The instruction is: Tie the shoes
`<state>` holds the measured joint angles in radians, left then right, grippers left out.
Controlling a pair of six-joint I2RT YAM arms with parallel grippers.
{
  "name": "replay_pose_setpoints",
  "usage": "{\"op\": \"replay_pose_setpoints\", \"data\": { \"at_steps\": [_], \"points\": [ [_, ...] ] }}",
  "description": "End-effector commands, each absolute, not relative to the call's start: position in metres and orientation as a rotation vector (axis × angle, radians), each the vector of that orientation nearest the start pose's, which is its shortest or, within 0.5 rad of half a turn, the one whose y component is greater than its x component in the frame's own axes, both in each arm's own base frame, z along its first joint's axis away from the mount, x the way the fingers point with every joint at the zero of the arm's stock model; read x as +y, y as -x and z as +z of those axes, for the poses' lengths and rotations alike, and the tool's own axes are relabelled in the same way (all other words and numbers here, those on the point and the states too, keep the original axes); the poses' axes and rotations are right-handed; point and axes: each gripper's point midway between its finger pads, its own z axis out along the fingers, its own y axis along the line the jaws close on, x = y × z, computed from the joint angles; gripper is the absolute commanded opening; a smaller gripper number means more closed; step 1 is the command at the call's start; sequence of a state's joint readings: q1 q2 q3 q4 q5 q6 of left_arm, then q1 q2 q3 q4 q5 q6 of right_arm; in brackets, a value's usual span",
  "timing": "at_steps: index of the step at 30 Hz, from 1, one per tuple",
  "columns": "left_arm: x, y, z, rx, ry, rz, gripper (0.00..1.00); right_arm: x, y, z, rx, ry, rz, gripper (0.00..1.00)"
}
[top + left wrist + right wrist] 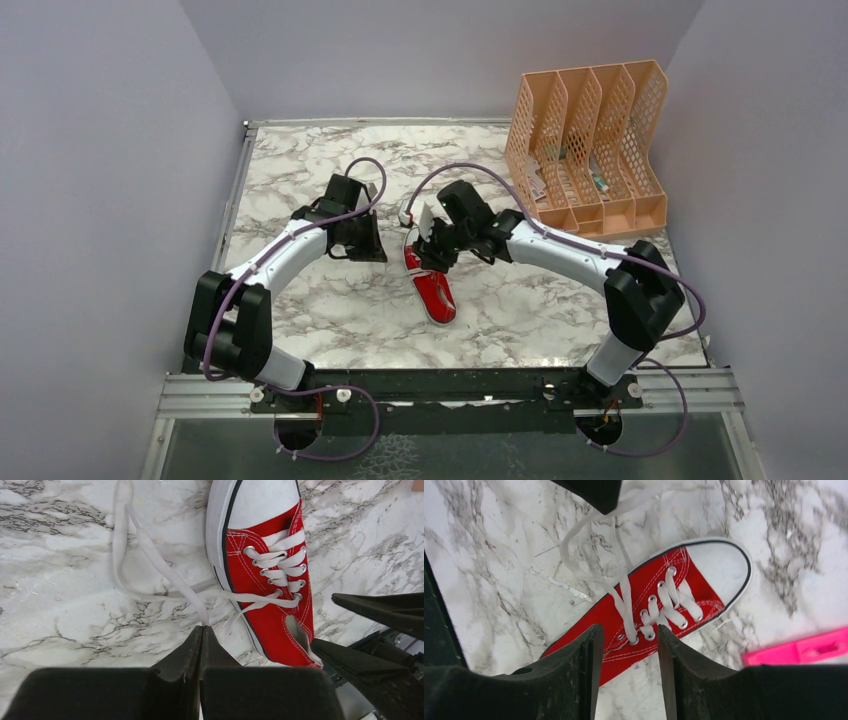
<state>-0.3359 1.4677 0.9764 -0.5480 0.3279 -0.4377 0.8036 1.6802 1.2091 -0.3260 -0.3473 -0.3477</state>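
The left gripper pinches a white lace stretched sideways from the red sneaker just beyond its tips, while the right gripper hovers part-open over the eyelets, seemingly needing next to catch the free strand.

Single red canvas low-top sneaker, with white rubber sole, white toe cap and metal eyelets. It sat upright on its sole near the middle of the marble table, toe toward the far side and angled slightly left, heel toward the near edge. White laces were threaded through the eyelets in straight bars but untied. Both loose ends ran off the top eyelets toward the table's left. One made a long slack loop on the marble.
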Motion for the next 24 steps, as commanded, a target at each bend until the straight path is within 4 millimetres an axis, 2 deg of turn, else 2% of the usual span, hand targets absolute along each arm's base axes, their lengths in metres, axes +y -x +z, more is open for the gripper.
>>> {"op": "replay_pose_setpoints", "data": {
  "at_steps": [1, 6, 11, 14, 17, 19, 22, 24],
  "points": [
    [-0.186, -0.278, 0.11, 2.663, 0.025, -0.777, 0.01, 0.361, -0.273, 0.113, 1.648, 1.656, 0.596, 0.47],
    [-0.19, -0.277, 0.111, 2.668, 0.028, -0.805, 0.01, 0.368, -0.269, 0.097, 1.599, 1.725, 0.619, 0.44],
    [-0.191, -0.277, 0.111, 2.671, 0.028, -0.82, 0.02, 0.373, -0.276, 0.074, 1.642, 1.778, 0.596, 0.39],
    [-0.192, -0.279, 0.113, 2.67, 0.02, -0.826, 0.03, 0.378, -0.28, 0.075, 1.639, 1.75, 0.598, 0.36],
    [-0.196, -0.28, 0.115, 2.668, 0.01, -0.85, 0.03, 0.377, -0.277, 0.065, 1.662, 1.779, 0.586, 0.36],
    [-0.198, -0.282, 0.118, 2.664, 0.001, -0.866, 0.03, 0.372, -0.28, 0.059, 1.688, 1.78, 0.535, 0.27],
    [-0.202, -0.287, 0.122, 2.655, -0.018, -0.881, 0.03, 0.37, -0.286, 0.073, 1.681, 1.719, 0.493, 0.13],
    [-0.205, -0.288, 0.123, 2.655, -0.038, -0.904, 0.03, 0.372, -0.286, 0.094, 1.627, 1.664, 0.5, 0.09]
  ]
}}
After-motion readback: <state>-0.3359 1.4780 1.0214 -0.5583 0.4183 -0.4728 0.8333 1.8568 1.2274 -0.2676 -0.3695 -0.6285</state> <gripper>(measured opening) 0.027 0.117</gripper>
